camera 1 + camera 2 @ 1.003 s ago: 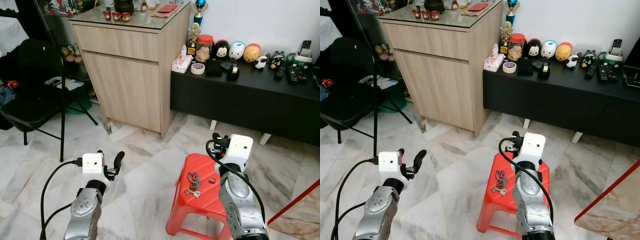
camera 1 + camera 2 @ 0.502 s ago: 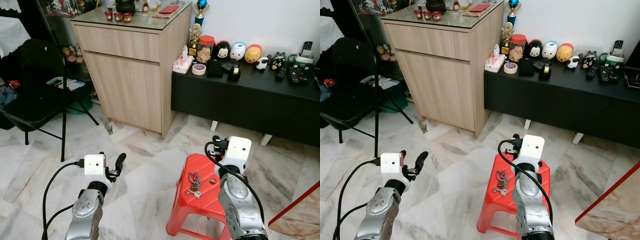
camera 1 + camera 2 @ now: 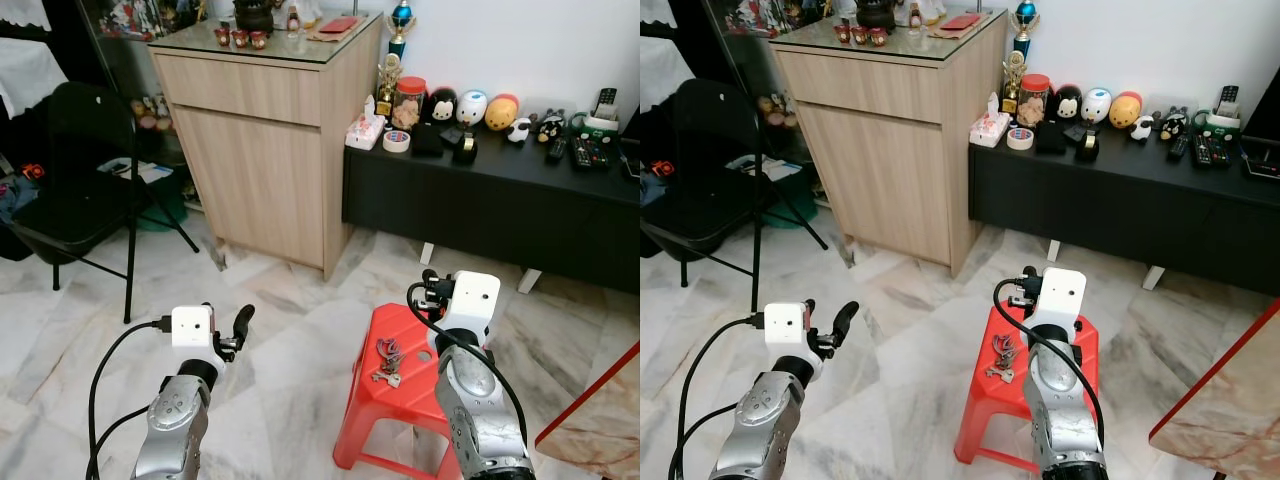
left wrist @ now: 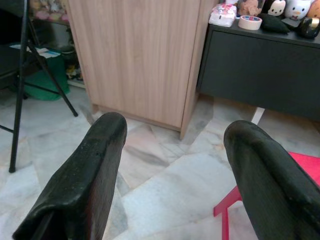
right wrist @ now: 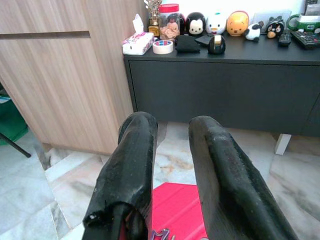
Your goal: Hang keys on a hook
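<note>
Left eye view shows keys (image 3: 385, 361) near the red stool (image 3: 400, 395) edge; the narrowly parted right gripper (image 5: 172, 165) could push them off.

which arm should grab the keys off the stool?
Right. The right gripper hovers over the red stool with the keys just beside it; the left gripper sits open over bare floor, off to the side.

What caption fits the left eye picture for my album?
Keys lie on a red stool between the robot's raised left gripper and right gripper.
</note>
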Motion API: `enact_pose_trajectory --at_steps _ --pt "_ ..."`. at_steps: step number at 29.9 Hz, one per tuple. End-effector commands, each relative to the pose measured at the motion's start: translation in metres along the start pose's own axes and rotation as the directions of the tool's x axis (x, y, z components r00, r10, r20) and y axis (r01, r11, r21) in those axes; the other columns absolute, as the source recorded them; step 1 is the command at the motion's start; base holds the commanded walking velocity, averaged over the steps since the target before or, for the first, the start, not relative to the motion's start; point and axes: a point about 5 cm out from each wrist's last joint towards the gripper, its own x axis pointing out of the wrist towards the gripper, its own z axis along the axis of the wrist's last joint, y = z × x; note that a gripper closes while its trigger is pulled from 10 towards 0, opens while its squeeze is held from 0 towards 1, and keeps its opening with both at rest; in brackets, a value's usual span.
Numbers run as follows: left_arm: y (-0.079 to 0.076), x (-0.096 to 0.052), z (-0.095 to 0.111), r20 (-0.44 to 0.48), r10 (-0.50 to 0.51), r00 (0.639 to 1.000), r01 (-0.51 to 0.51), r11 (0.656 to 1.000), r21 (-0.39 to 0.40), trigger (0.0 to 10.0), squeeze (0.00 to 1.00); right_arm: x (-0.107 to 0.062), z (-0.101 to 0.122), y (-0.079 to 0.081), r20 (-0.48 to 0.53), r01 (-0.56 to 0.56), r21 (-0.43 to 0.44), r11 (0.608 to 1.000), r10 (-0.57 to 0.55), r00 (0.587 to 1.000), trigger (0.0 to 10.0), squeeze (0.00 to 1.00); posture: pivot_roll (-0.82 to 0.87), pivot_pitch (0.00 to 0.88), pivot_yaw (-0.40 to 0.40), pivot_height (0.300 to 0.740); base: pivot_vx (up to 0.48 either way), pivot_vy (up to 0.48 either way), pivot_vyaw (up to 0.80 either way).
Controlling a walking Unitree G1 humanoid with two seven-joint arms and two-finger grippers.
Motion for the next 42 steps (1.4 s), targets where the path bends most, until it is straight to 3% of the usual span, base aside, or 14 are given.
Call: enact_pose_trajectory --at_steps 1,5,13,42 --pt "0.004 -0.003 -0.002 -0.013 0.012 1.000 -0.012 1.000 0.007 10.0 0.00 0.003 0.002 0.002 -0.002 -0.005 0.001 1.000 0.005 1.000 10.0 0.00 0.07 0.049 0.019 0.691 0.000 0.000 0.00" --pt "0.013 -0.006 -0.009 -0.041 0.047 0.998 -0.046 0.998 0.030 10.0 0.00 0.004 0.003 0.003 -0.011 -0.008 -0.011 1.000 0.008 1.000 10.0 0.00 0.07 0.056 0.021 0.691 0.000 0.000 0.00" --pt "0.008 -0.001 -0.001 -0.021 0.026 0.999 -0.025 1.000 0.019 10.0 0.00 0.005 0.004 0.002 0.001 -0.001 -0.010 1.000 0.001 1.000 10.0 0.00 0.07 0.063 0.021 0.646 0.000 0.000 0.00" --pt "-0.004 0.000 -0.007 -0.060 -0.007 0.998 0.007 1.000 -0.002 10.0 0.00 0.001 -0.001 0.004 -0.011 -0.027 0.003 1.000 0.027 1.000 10.0 0.00 0.07 0.020 0.023 0.646 0.000 0.000 0.00"
